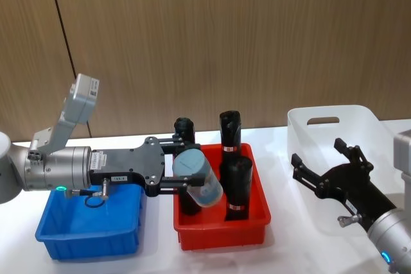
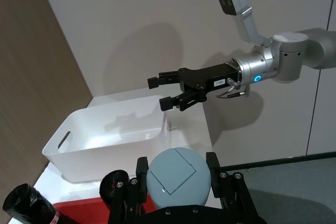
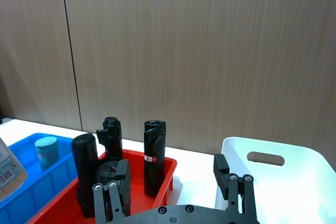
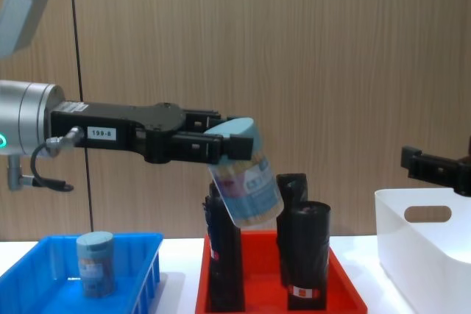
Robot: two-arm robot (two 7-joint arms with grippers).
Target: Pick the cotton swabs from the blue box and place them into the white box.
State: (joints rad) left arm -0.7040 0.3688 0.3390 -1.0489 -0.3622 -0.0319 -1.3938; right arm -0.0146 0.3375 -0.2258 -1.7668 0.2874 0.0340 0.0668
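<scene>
Wood wall behind, left gripper [image 1: 183, 171] clamps the cotton swabs [image 1: 202, 181] over the red tray [image 1: 221, 235], probably a handoff to the spread-wide right gripper [image 1: 316, 150].

Table [image 1: 277, 142]: white top, carrying three containers in a row. Blue box [image 1: 90, 240] is sitting at the robot's left; red tray [image 1: 221, 235] is sitting mid-row, just beside it; white box [image 1: 359, 111] is standing at the right, apart from the tray.
</scene>
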